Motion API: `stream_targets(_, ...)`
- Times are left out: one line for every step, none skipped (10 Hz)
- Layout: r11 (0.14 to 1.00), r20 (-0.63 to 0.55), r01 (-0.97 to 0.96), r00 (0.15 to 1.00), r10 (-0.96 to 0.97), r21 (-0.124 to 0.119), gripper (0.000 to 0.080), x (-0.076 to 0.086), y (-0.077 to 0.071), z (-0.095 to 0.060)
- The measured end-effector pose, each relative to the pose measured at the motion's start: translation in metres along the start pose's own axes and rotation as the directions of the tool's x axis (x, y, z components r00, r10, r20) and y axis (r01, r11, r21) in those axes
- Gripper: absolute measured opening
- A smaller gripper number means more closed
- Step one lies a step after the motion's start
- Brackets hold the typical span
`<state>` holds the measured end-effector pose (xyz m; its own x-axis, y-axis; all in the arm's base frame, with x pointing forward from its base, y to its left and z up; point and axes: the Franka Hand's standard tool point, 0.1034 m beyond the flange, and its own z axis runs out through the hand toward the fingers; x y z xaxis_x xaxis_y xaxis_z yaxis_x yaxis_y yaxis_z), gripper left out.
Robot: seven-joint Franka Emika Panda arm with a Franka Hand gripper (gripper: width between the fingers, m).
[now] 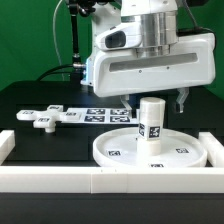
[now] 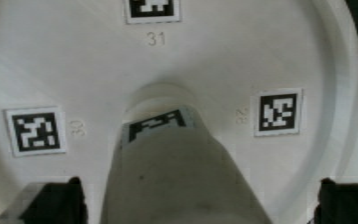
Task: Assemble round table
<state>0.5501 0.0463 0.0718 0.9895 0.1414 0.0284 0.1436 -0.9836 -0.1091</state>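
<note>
The large white round disc [image 1: 112, 150] lies flat on the black table near the front. The short white post [image 1: 150, 122] stands upright in its middle with a tag on its side. My gripper [image 1: 156, 104] hangs right over the post, open, its dark fingers either side of the post's top with gaps. In the wrist view the blurred grey post [image 2: 185, 165] fills the space between my fingers [image 2: 55, 200], with the tagged disc [image 2: 87, 70] beneath; the gripper [image 2: 202, 205] holds nothing. The flat lobed foot piece [image 1: 42, 118] lies at the exterior view's left.
The marker board [image 1: 108, 113] lies behind the disc. White square barrier bars [image 1: 60, 180] run along the front and up the right side [image 1: 212, 150]. A green backdrop stands behind the table.
</note>
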Motion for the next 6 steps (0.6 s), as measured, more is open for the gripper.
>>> stream_targets(0.993, 0.003, 0.120, 0.993, -0.120, -0.020, 0.0649, 0.0010, -0.0011, -0.0004)
stream_targets(0.977, 0.008, 0.210, 0.978, -0.209, -0.032, 0.0649, 0.0014, -0.0022, -0.0004)
stream_targets(0.945, 0.019, 0.324, 0.946, -0.324, -0.041, 0.0649, 0.0016, -0.0021, -0.0006)
stream_targets(0.902, 0.028, 0.430, 0.903, -0.429, -0.045, 0.0649, 0.0021, -0.0020, -0.0010)
stream_targets(0.894, 0.029, 0.445, 0.896, -0.444, -0.045, 0.0649, 0.0017, -0.0009, -0.0008)
stream_targets(0.842, 0.037, 0.538, 0.843, -0.537, -0.045, 0.0649, 0.0016, 0.0011, -0.0010)
